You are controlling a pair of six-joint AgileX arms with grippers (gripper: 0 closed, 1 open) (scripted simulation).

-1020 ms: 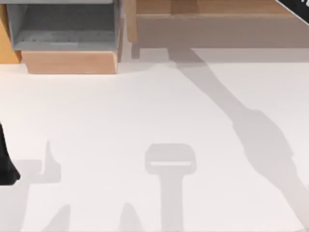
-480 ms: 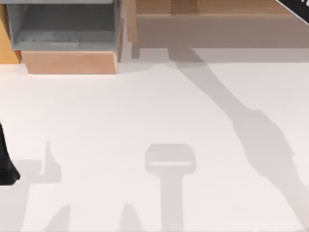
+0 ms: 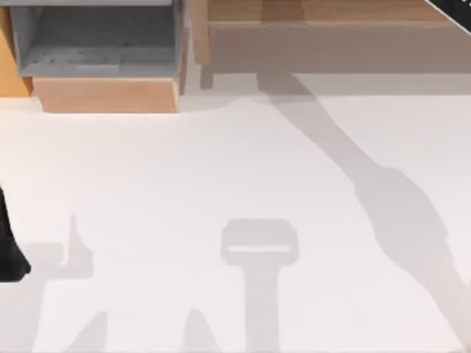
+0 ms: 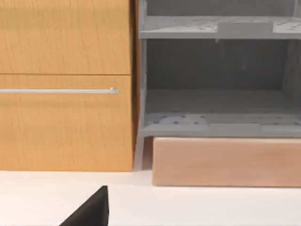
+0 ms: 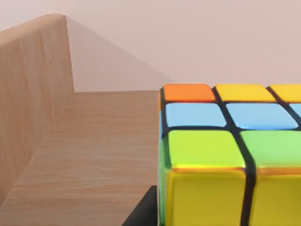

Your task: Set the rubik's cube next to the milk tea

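The rubik's cube (image 5: 230,155) fills the near part of the right wrist view, showing orange, yellow, blue and green stickers between dark lines. It rests on a wooden shelf floor (image 5: 94,155) beside a wooden side wall (image 5: 28,94). A black part of my right gripper (image 5: 141,212) shows right against the cube's lower edge. In the top view my right arm (image 3: 450,7) reaches in at the far right corner over the wooden shelf (image 3: 324,29). My left arm (image 3: 6,246) is parked at the table's left edge. The milk tea is out of view.
A grey open cabinet (image 3: 96,40) on a wooden base (image 3: 107,94) stands at the back left; the left wrist view shows its shelves (image 4: 216,117) and an orange drawer front (image 4: 66,94). The white table (image 3: 221,169) carries only arm shadows.
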